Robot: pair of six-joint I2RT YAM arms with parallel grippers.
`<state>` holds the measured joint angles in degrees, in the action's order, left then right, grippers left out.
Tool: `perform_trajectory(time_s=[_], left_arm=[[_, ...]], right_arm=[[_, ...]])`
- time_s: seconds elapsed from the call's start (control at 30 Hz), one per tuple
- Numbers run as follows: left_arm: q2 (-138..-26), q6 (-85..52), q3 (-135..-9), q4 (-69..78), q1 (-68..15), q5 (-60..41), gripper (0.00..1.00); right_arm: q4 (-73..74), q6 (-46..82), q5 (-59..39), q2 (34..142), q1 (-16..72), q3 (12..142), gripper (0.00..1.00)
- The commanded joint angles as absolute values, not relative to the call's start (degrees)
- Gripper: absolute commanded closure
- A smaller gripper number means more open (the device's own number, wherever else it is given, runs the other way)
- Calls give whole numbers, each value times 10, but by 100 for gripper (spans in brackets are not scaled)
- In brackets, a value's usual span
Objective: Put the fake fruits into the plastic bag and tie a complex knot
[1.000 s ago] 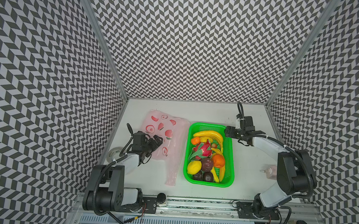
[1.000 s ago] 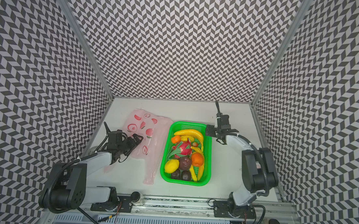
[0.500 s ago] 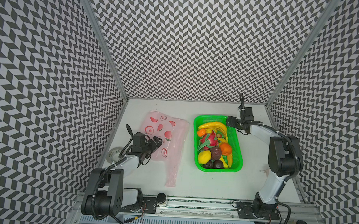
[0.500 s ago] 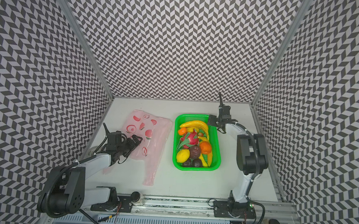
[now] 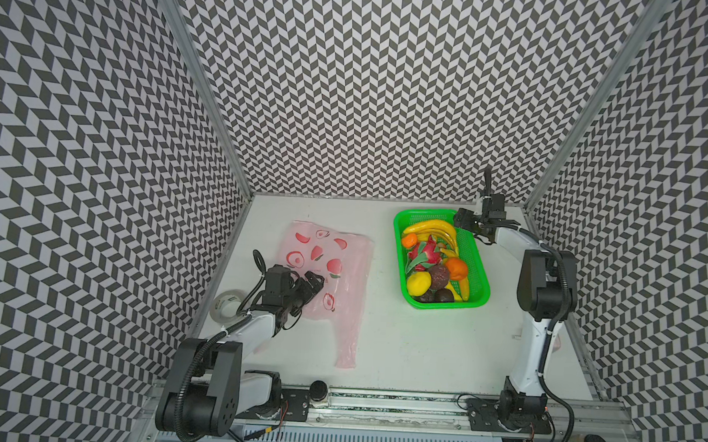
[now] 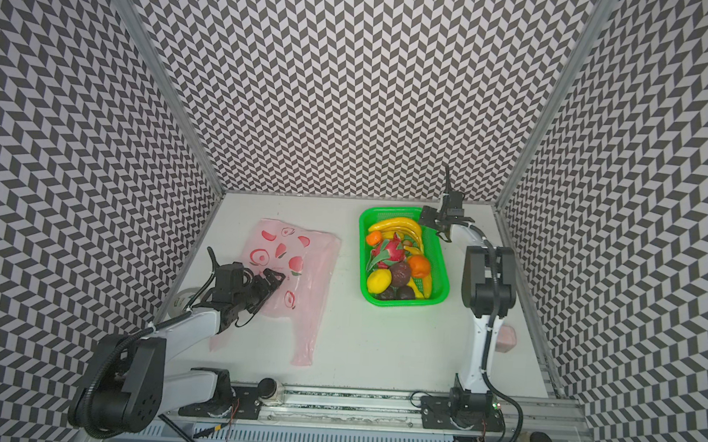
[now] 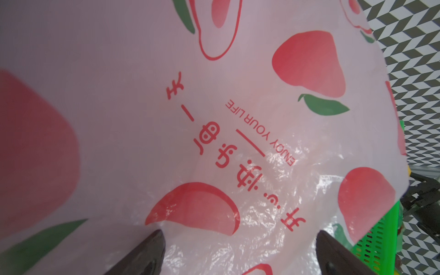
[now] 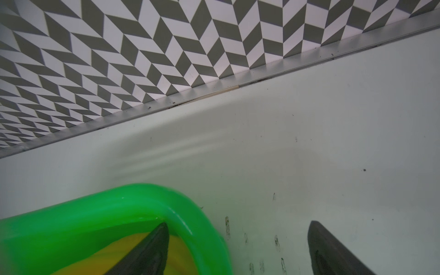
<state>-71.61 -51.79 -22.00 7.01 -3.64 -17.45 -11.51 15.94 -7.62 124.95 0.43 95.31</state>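
The plastic bag [image 5: 343, 267] [image 6: 310, 265] lies flat and pale pink on the left of the table, one handle strip [image 5: 348, 346] stretched toward the front. No knot is in view. My left gripper [image 5: 314, 281] [image 6: 275, 277] [image 7: 240, 234] hovers open right over the bag's printed face, nothing between its fingers. The fake fruits fill a green basket [image 5: 483, 278] [image 6: 446, 276]: bananas [image 5: 431, 227], a dragon fruit [image 5: 423, 250], an orange [image 5: 457, 268], a lemon [image 5: 419, 283] and dark balls [image 5: 439, 276]. My right gripper [image 5: 470, 226] [image 8: 238, 227] is open astride the basket's far right corner rim [image 8: 181, 214], one finger inside.
A roll of clear tape [image 5: 225, 302] sits by the left wall beside my left arm. A small pink object [image 6: 506, 338] lies near the right wall behind the right arm. The back wall rail [image 8: 214, 88] runs close beyond the basket corner.
The basket has slid to the right and toward the back wall, turning a little, with my right gripper at its far corner. The left gripper and bag have stayed put.
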Motion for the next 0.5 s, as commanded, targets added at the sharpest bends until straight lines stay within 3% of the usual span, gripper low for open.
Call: perform_trajectory(time_s=[0.0,0.47], left_arm=[[-715,-535,-209,55,-41,-169,0],[-696,-531,-217,36,-42,-154,0]], right_arm=[[-98,195,-123,1275,2,976,14],[22,333,-197,1218,27,831,17]])
